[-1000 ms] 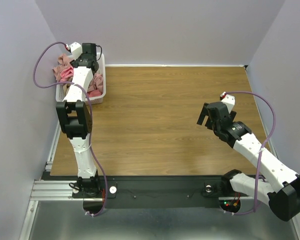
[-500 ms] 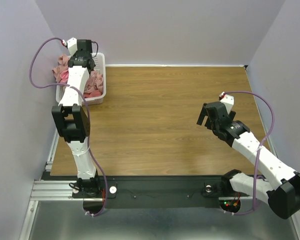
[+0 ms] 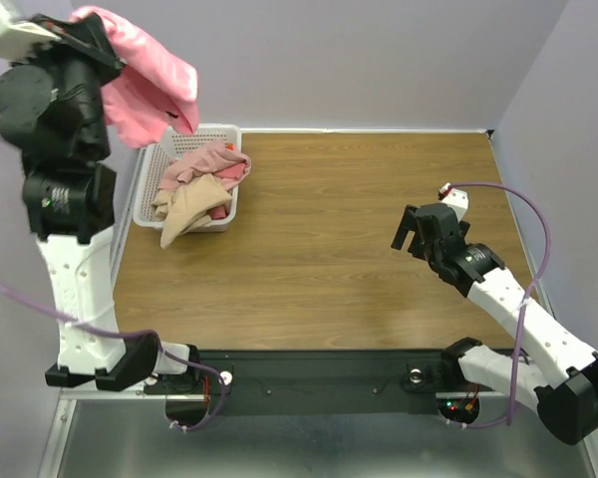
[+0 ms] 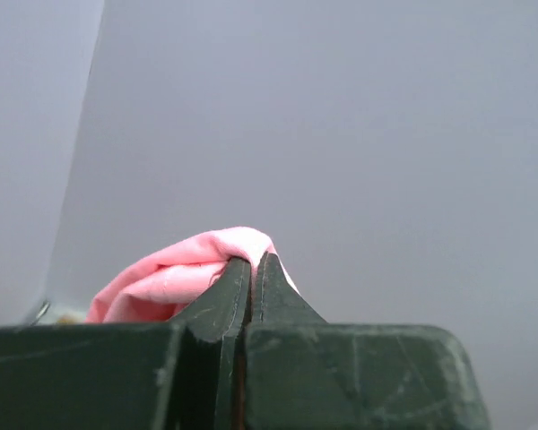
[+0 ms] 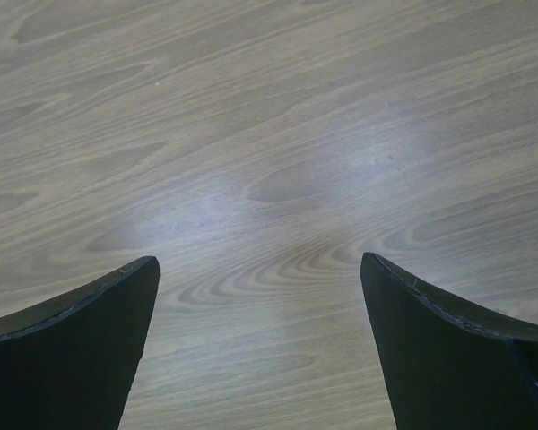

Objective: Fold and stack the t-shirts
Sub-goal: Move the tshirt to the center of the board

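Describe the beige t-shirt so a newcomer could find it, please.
At the far left corner of the table stands a white lattice basket. The beige t-shirt lies at its near end, spilling over the rim onto the wood. It alone is tan: its basket neighbours are rose-pink, and the bright pink t-shirt hangs from the left gripper.

Lilac walls (image 3: 379, 60), wood table (image 3: 329, 259).
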Controlling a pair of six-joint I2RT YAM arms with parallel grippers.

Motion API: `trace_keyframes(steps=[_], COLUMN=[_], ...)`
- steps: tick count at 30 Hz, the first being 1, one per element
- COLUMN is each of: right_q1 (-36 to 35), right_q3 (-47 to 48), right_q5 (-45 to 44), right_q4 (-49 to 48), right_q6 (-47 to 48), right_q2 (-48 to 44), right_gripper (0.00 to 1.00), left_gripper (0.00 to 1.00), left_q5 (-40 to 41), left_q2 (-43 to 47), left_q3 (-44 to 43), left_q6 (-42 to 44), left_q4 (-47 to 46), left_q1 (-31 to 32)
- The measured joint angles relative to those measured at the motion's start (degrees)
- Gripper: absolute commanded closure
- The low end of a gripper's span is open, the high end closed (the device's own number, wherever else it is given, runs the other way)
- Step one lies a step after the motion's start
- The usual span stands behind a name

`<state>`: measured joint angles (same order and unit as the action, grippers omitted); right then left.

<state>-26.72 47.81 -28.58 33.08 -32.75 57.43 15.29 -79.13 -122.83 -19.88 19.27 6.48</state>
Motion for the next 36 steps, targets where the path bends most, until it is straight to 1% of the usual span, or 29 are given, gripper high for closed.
trace_keyframes(steps=[2, 4, 6, 8, 10, 11, 12, 13, 18, 21, 23, 24, 26, 27, 28, 29, 30, 32, 33, 34, 36], right_q1=[0.0, 0.02, 0.02, 0.02, 0.02, 0.0, 0.02, 0.02, 0.0, 0.02, 0.02, 0.02, 0.02, 0.02, 0.02, 0.02, 0.02, 0.02, 0.02, 0.02, 0.02], right_q3=[0.0, 0.0, 0.0, 0.0, 0.0, 0.0, 0.0, 0.0, 0.22, 0.26, 0.26, 0.24, 0.24, 0.24, 0.24, 0.26, 0.26, 0.76, 1.11, 1.68, 2.27], right_q5=[0.52, 0.79, 0.79, 0.42, -0.17, -0.61, -0.79, -1.07, -1.79, -1.88, -1.88, -1.95, -2.25, -2.47, -2.6, -2.71, -2.71, -2.62, -2.62, -2.54, -2.38], right_q4=[0.0, 0.0, 0.0, 0.0, 0.02, 0.02, 0.02, 0.02, 0.0, 0.02, 0.07, 0.15, 0.35, 0.63, 0.87, 1.46, 1.9, 3.72, 4.52, 5.53, 6.62], right_q6=[0.02, 0.04, 0.04, -0.07, -0.28, -0.52, -0.57, -0.72, -1.38, -1.57, -1.64, -1.79, -1.99, -2.03, -2.05, -2.05, -2.05, -2.05, -2.05, -2.1, -2.21], right_q2=[-0.72, -1.16, -1.49, -1.97, -2.73, -3.54, -4.07, -5.03, -8.44, -9.49, -10.19, -10.6, -11.37, -11.93, -12.37, -13.09, -13.53, -13.99, -14.1, -14.14, -14.1], right_gripper=[0.0, 0.0, 0.0, 0.0, 0.0, 0.0, 0.0, 0.0, 0.0, 0.0, 0.0, 0.0, 0.0, 0.0, 0.0, 0.0, 0.0, 0.0, 0.0, 0.0, 0.0], left_gripper=[1.0, 1.0, 1.0, 1.0, 1.0, 1.0, 1.0, 1.0, 1.0, 1.0, 1.0, 0.96, 0.81, 0.69, 0.36, 0.28, 0.18, 0.08, 0.04, 0.01, 0.01], left_q5=[-1.9, -5.14, -9.03, -13.11, -16.28, -17.29, -17.86, -17.84, -16.96, -15.39, -13.75, -13.16, -12.59, -12.46, -12.04, -11.52, -10.34, -7.02, -4.13, -1.92, 1.31], left_q2=[0.39, 0.9, 1.49, 1.79, 1.77, 1.51, 1.25, 0.94, -2.29, -2.75, -1.92, -0.68, 2.97, 5.18, 7.52, 9.35, 11.08, 12.07, 12.26, 12.15, 11.37], left_q3=[-4.37, -6.97, -7.87, -6.67, -3.96, -1.77, -1.01, 0.57, 10.62, 15.93, 20.68, 24.41, 32.5, 37.31, 42.47, 46.64, 51.3, 57.0, 61.09, 64.37, 68.94], left_q6=[-0.15, -0.59, -1.25, -1.84, -2.01, -1.99, -1.95, -1.57, -0.81, -0.85, -1.57, -2.29, -3.65, -4.55, -5.9, -7.08, -8.79, -11.76, -14.21, -16.33, -19.58], left_q4=[-1.99, -3.8, -5.62, -7.1, -8.13, -8.11, -7.89, -8.15, -6.38, -4.72, -5.46, -7.52, -10.56, -11.8, -13.38, -13.88, -13.86, -14.34, -13.55, -11.76, -7.87], left_q1=[-0.13, 0.04, 1.05, 4.11, 7.56, 10.88, 12.09, 15.61, 26.97, 32.04, 36.09, 37.99, 40.7, 41.77, 42.47, 42.93, 43.01, 42.97, 42.93, 42.91, 42.86])
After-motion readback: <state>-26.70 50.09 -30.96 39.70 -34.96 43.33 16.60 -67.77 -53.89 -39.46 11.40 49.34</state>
